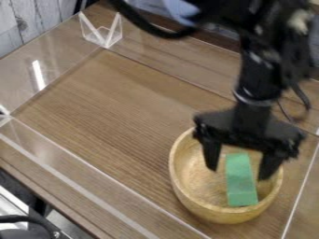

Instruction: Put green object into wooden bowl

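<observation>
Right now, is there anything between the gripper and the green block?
No. In the camera view the gripper hangs open right over the green block, which lies in the bowl. Nothing shows between them.

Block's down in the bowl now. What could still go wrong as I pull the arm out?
The green object lies flat in the wooden bowl. The gripper fingers straddle it closely, so a sideways exit might drag it out. The bowl sits near the table's corner; a nudge could shift it.
</observation>
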Controlling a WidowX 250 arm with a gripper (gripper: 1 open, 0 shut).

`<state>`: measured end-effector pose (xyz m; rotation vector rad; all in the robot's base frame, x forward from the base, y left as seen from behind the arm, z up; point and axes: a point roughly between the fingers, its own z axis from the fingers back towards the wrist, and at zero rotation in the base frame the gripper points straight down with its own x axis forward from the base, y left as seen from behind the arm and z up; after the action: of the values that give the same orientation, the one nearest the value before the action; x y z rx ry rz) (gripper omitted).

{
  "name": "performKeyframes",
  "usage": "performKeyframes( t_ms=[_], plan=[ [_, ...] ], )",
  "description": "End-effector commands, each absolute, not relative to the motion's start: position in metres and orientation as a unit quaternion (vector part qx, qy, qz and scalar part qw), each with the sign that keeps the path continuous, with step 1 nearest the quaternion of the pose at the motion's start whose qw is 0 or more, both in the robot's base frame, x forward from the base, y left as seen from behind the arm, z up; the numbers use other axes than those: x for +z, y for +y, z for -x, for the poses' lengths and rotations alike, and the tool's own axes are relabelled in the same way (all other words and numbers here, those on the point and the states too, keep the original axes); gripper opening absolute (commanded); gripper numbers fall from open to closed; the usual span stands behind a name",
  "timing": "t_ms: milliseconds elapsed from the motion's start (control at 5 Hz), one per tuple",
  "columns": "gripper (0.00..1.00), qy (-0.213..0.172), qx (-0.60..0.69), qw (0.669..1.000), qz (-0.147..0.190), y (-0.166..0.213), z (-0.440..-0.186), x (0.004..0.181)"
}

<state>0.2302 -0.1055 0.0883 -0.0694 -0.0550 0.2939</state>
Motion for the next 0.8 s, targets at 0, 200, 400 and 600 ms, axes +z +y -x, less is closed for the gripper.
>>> performKeyframes(
  t_ms=[0, 200, 400, 600],
  plan=[
    [1.00, -0.051, 0.134, 0.988, 0.054, -0.115, -0.248, 0.107],
    [1.00, -0.055, 0.121, 0.989, 0.060, -0.121, -0.258, 0.114],
    [1.00, -0.060, 0.110, 0.990, 0.065, -0.124, -0.266, 0.121],
    [1.00, -0.066, 0.123, 0.988, 0.067, -0.122, -0.277, 0.122]
  ],
)
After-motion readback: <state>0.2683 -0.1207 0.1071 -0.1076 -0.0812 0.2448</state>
